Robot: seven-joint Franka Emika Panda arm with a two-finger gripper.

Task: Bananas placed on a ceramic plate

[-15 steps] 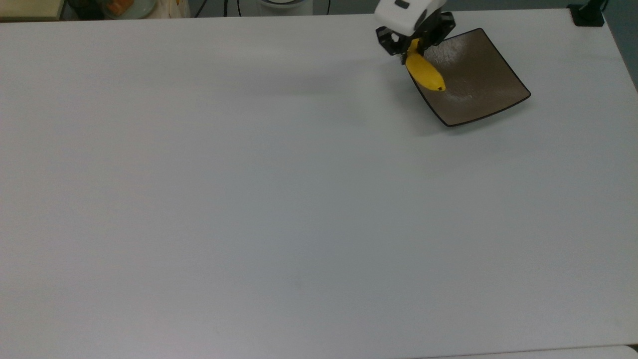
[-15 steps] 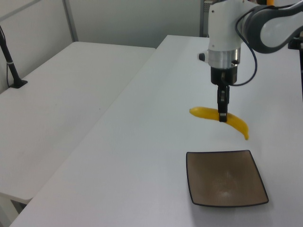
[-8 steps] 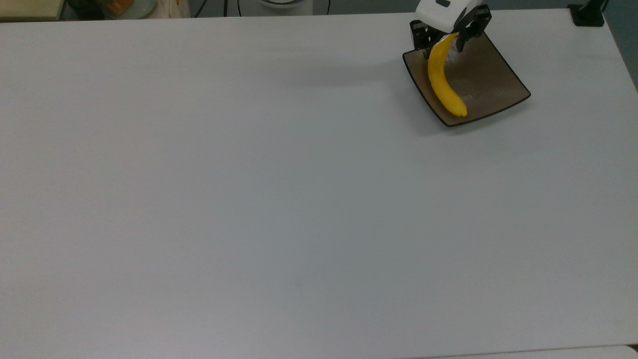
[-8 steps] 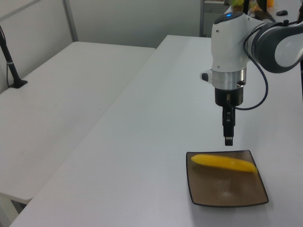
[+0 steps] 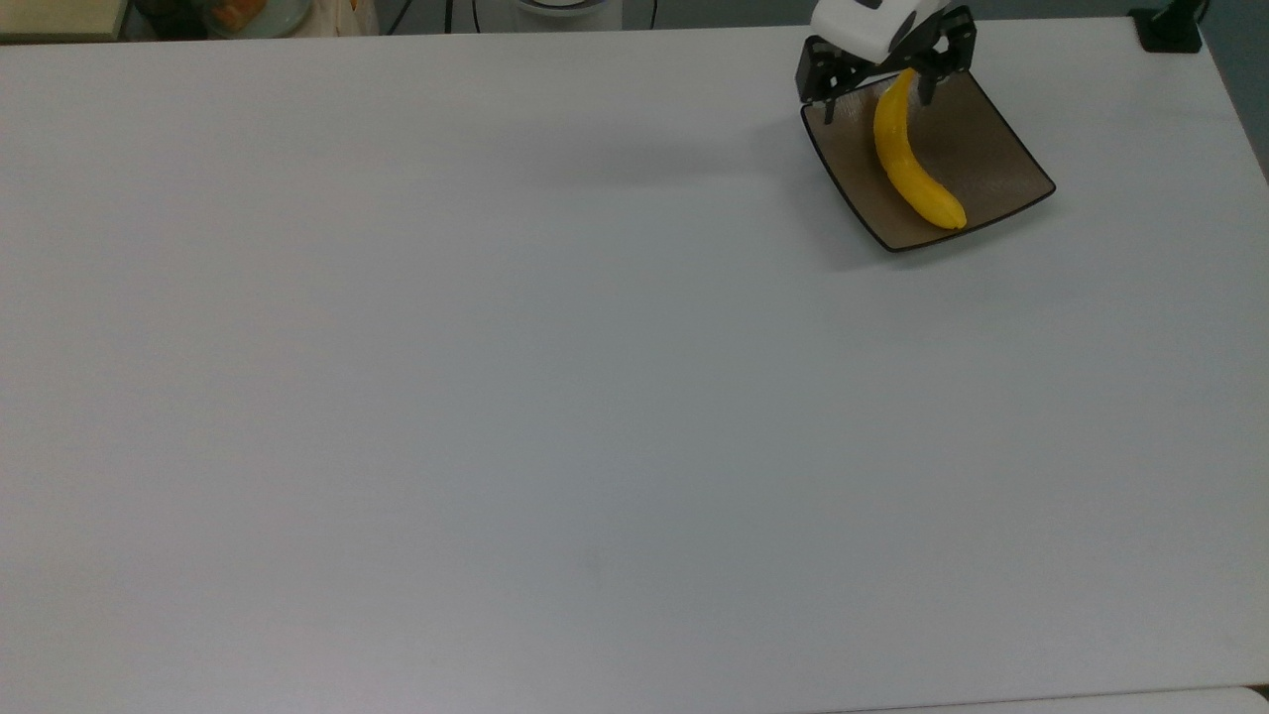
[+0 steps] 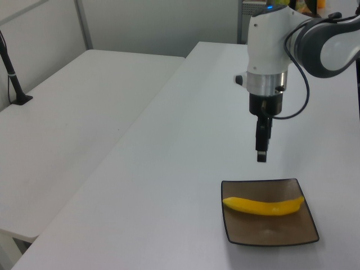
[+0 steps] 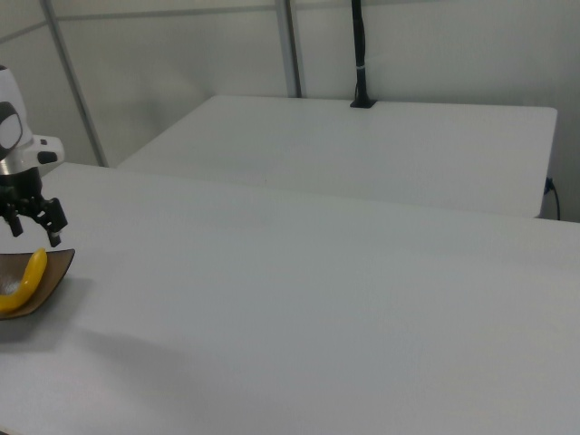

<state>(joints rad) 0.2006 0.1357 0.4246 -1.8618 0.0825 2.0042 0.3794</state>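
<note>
The yellow banana (image 5: 914,164) lies flat in the dished centre of the square brown-grey plate (image 5: 996,159), running from its far edge to its near edge. In the left view the banana (image 6: 263,206) spans the plate (image 6: 270,232) from side to side. My gripper (image 5: 878,91) hangs open above the plate's far edge, holding nothing and clear of the banana. In the left view the gripper (image 6: 261,156) sits well above the plate. In the right view the gripper (image 7: 34,230) shows its fingers spread over the banana (image 7: 25,280) and plate (image 7: 45,288).
The plate sits near the far right corner of the wide white table (image 5: 496,397). A black post base (image 5: 1170,30) stands at that corner. A second white table (image 6: 73,112) adjoins on the left view's left, with a black stand (image 6: 17,90) on it.
A second ago the gripper held the banana in the air beside the plate. It has since let go; the banana now lies on the plate and the gripper has risen, open.
</note>
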